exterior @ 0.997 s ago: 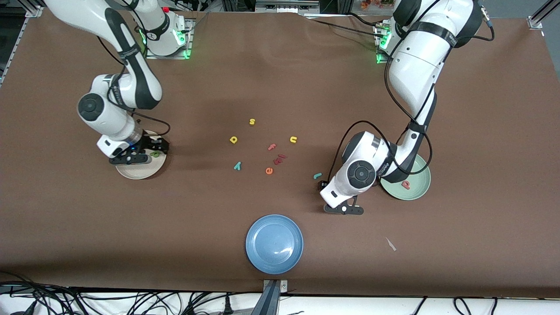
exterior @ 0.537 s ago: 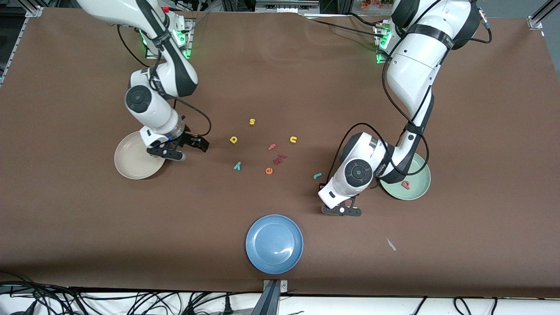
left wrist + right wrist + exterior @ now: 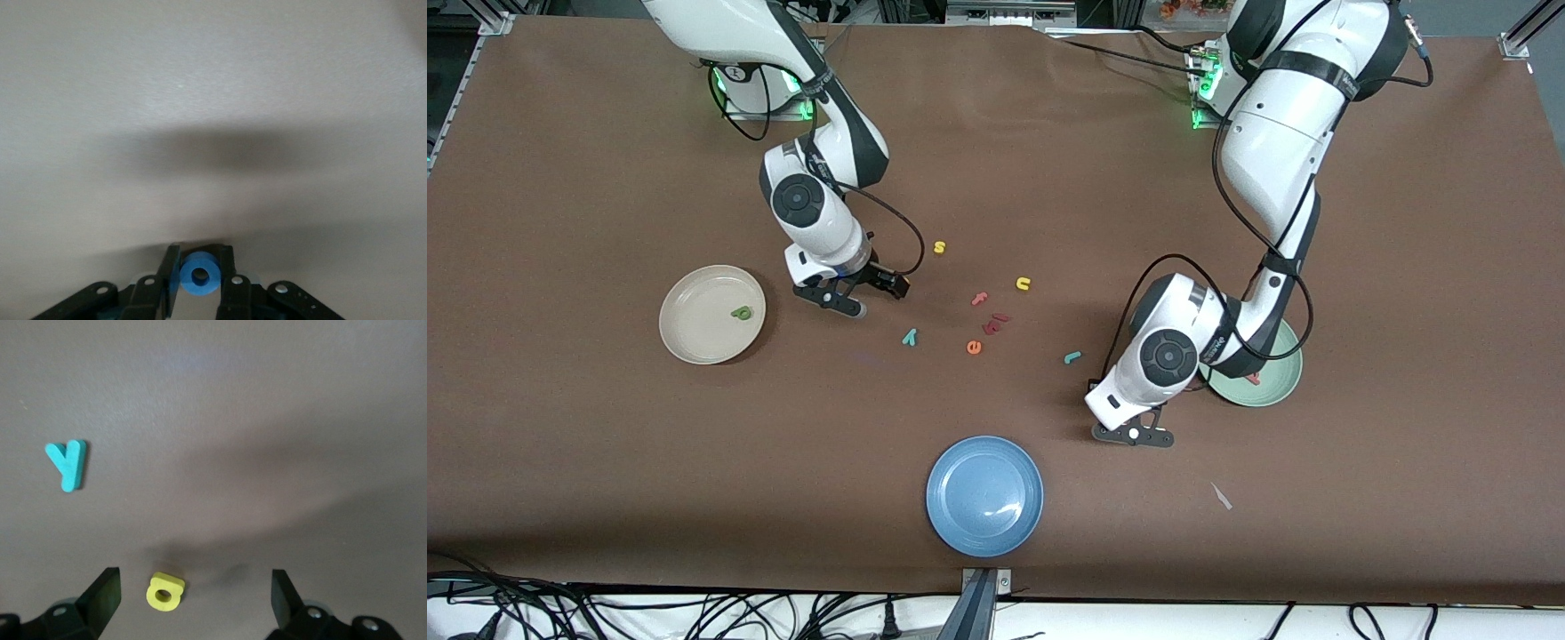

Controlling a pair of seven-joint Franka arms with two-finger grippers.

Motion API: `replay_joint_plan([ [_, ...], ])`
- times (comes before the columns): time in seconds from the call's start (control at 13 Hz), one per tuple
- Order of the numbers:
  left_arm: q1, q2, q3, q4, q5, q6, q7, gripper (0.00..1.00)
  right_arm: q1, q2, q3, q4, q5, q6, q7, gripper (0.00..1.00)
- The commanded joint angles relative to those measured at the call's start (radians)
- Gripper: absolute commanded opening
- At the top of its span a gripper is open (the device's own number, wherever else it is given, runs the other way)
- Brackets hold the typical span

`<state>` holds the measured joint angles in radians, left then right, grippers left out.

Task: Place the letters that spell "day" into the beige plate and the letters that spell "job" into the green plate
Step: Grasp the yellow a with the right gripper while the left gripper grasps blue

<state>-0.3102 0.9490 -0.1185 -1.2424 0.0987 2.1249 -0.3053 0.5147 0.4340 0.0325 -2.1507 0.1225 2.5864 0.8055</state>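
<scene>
Wide bare brown table [image 3: 605, 462] all round the blue plate [image 3: 984, 495]. Left gripper [image 3: 199, 277], toward the left arm's end from that plate, pinches the blue "o" [image 3: 200, 274] beside the green plate [image 3: 1272, 391]. Right gripper [image 3: 193, 593], jaws spread wide, hovers over the yellow "a" [image 3: 165, 592], teal "y" [image 3: 67, 463] nearby. Green "d" [image 3: 741, 312] lies in the beige plate [image 3: 694, 342].

The left arm covers part of the green plate [image 3: 1267, 391] and most of the pink-red "b" [image 3: 1254, 380]; the right arm hides the yellow "a" from the front camera.
</scene>
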Motion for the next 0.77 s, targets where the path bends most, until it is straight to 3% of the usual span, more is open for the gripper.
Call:
replay_joint_plan([
  [0.0, 0.023, -0.065, -0.004, -0.002, 0.03, -0.109, 0.072, 0.12, 0.04, 0.052, -0.008, 0.043, 0.019, 0.011, 0.037, 0.99],
  [0.15, 0.048, -0.094, -0.004, -0.002, 0.03, -0.193, 0.145, 0.0, 0.054, 0.074, -0.008, 0.058, 0.019, 0.011, 0.053, 0.98],
  [0.46, 0.124, -0.157, -0.003, -0.072, 0.032, -0.261, 0.313, 0.0, 0.067, 0.088, -0.008, 0.061, 0.019, 0.011, 0.06, 0.89],
  [0.69, 0.172, -0.167, -0.001, -0.11, 0.13, -0.255, 0.393, 0.0, 0.07, 0.088, -0.008, 0.063, 0.016, 0.011, 0.06, 0.72],
])
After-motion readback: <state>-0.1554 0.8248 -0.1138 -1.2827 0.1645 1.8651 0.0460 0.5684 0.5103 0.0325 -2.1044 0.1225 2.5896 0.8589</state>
